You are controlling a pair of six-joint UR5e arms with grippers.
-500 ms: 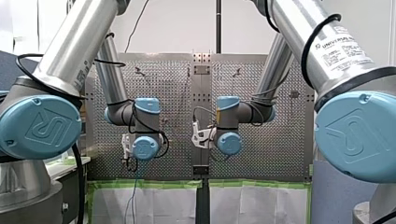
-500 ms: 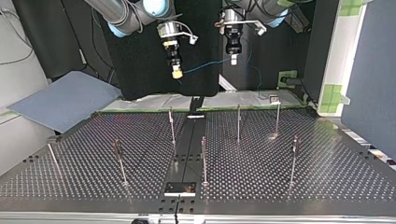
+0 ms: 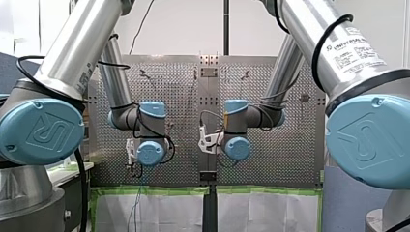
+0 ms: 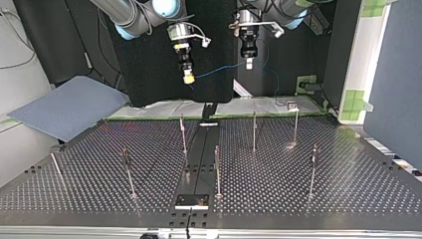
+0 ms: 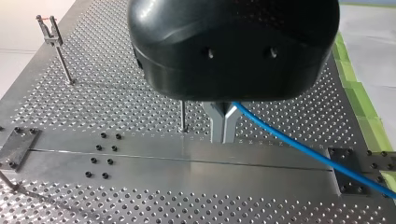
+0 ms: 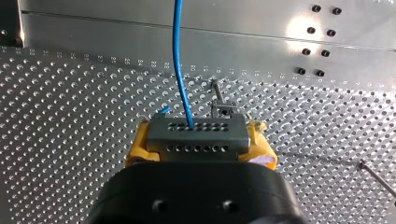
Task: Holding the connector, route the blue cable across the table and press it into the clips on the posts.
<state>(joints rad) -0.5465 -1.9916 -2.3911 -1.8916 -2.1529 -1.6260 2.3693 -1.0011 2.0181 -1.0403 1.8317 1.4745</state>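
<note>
Right wrist view has the connector [image 6: 196,137] front and centre: a small grey block with two rows of holes, and my right gripper [image 6: 198,140] is clamped on it, a yellow pad [image 6: 139,150] against each end. Out of its face runs the blue cable [image 6: 179,60], one thin strand. That block looks rigid and light, so its ends are the sound place to grip. The cable, I'd judge, is limp and nearly weightless; it will sag wherever it isn't kept taut and could slide through a loose pinch.

Over to the left wrist view: my left gripper [image 5: 223,122] has its metal fingers pressed together, with the cable coming out from between them and trailing off to one side. A hold a little way along from the connector looks right, since the taut span between the two grippers can be laid into a clip.

In the top view both grippers hang high over the far edge of the perforated counter [image 4: 318,199], the cable strung between them, well above everything and in no clip yet.

The count: one connector, one cable, two grippers. Seven thin upright posts [image 4: 217,169] are spread over the counter in the top view. Only one forked clip [image 5: 49,25] reads clearly, atop a post in the left wrist view; the others are too small to tell
</note>
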